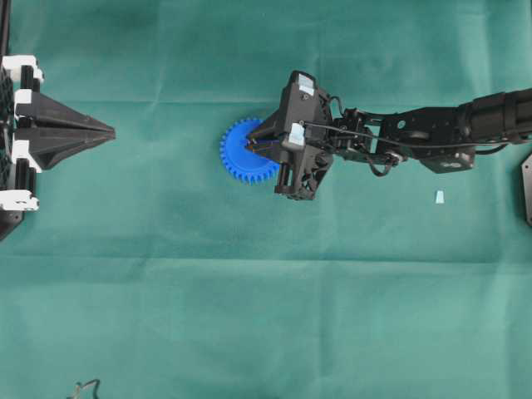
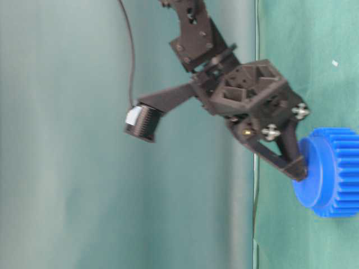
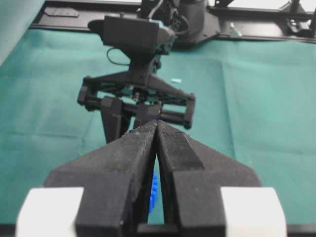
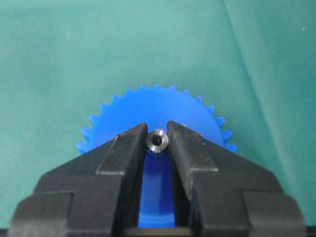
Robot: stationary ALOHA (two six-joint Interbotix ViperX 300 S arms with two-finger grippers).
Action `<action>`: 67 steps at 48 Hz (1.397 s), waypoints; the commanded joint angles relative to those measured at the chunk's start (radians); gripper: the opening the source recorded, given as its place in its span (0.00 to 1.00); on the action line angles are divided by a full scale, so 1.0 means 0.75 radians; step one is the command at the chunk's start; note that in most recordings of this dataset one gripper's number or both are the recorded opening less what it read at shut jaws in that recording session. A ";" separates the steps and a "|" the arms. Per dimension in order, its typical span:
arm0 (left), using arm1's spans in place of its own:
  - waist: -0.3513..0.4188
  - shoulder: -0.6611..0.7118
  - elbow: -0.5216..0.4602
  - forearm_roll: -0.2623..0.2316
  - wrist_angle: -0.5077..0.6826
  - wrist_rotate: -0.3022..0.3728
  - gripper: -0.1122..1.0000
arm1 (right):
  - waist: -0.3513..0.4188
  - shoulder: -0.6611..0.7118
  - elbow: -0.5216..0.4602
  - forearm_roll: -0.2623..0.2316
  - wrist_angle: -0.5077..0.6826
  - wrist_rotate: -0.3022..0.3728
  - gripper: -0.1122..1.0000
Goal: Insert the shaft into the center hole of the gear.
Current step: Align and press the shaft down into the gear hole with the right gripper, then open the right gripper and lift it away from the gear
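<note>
A green cloth [image 1: 249, 316] is being seen spread across the table, and a small pale chip [image 1: 438, 196] is being seen lying on it.

The right arm reaches in from the right edge of the green cloth-covered table toward its middle, wrist angled down. Its black two-fingered right gripper [image 4: 158, 140] is clamped on a small grey-silver metal shaft [image 4: 158, 140], held between the fingertips. The black left gripper [image 1: 106, 130] rests at the table's left edge, its fingers pressed together, holding nothing.
</note>
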 commanded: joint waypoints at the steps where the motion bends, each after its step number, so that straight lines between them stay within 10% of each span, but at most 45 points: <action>1: 0.004 0.004 -0.037 0.002 -0.006 0.000 0.10 | -0.002 0.002 -0.029 0.004 -0.002 -0.002 0.25; 37: 0.004 0.004 -0.035 0.002 0.004 -0.002 0.10 | -0.002 -0.025 -0.061 -0.006 0.112 -0.008 0.26; 52: 0.004 0.004 -0.035 0.002 0.002 -0.002 0.10 | -0.002 -0.090 -0.100 -0.008 0.196 -0.018 0.95; 67: 0.004 0.004 -0.037 0.002 0.002 -0.002 0.10 | -0.018 -0.329 -0.098 -0.027 0.303 -0.072 0.94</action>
